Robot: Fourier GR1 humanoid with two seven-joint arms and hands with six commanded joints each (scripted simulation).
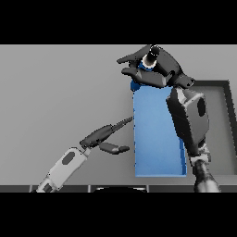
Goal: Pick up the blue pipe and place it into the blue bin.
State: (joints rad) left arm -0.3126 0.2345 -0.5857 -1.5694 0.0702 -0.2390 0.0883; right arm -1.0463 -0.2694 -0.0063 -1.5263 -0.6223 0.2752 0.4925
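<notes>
- Right hand (155, 69) sits at the far end of the blue bin (157, 139), fingers curled round the blue pipe (149, 62). Looks like a proper clenched grasp to me.
- Only a bit of the pipe shows: a pale ring with a dark hole at the top, and a scrap of blue peeking out below the fingers. So the long axis seems to run roughly upright, open end pointing up toward the camera. Can't swear to the exact tilt because the hand hides most of it.
- The relation that matters: pipe and hand hang right over the bin's far edge, a touch toward its left corner. The bin stretches from there toward the near side, so the open floor lies near-ward of the hand. My guess is the next move is a small pull toward the near side, then let go.
- I can't tell whether the pipe is already inside the walls or just above the rim.
- Left hand (104, 137) is off to the left of the bin, near side, fingers straight and relaxed, holding nothing, fingertips just beside the bin's left wall. Right hand is obviously the nearer one to the pipe.
- Count: one pipe, one blue bin, two hands. There's also one dark-rimmed grey tray (222, 125) to the right of the bin, all on the grey table (60, 92).
</notes>
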